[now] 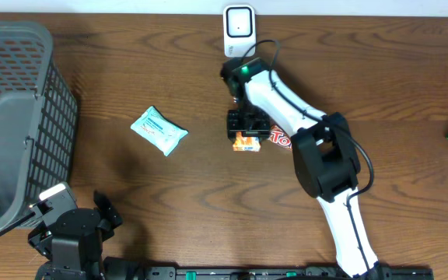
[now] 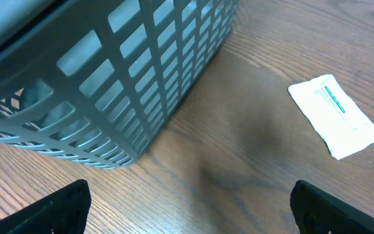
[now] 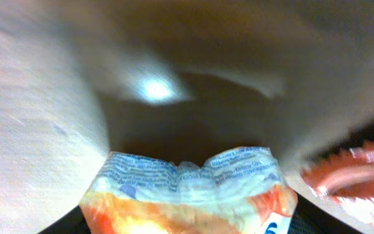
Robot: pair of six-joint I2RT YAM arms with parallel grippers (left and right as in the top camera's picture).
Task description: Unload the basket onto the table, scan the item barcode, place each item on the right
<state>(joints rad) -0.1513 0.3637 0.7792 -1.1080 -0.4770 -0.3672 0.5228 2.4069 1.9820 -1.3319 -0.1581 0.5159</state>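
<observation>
Beside the grey basket (image 1: 14, 117) the left gripper (image 2: 187, 211) sits wide open, well apart from the work; the white scanner (image 1: 239, 27) stands just past the right gripper (image 1: 245, 132), toward the far table edge; that gripper's jaws pinch the orange packet (image 3: 187, 188) mid-table, so the right side is nearer.

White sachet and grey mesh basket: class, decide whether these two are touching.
Apart. The overhead view shows a band of bare wooden table between the white sachet and the grey mesh basket.

Overhead view: even light, sharp. Right wrist view: dim, heavily blurred, one glare spot. Left wrist view: soft shadow on worktop (image 2: 258, 78).
</observation>
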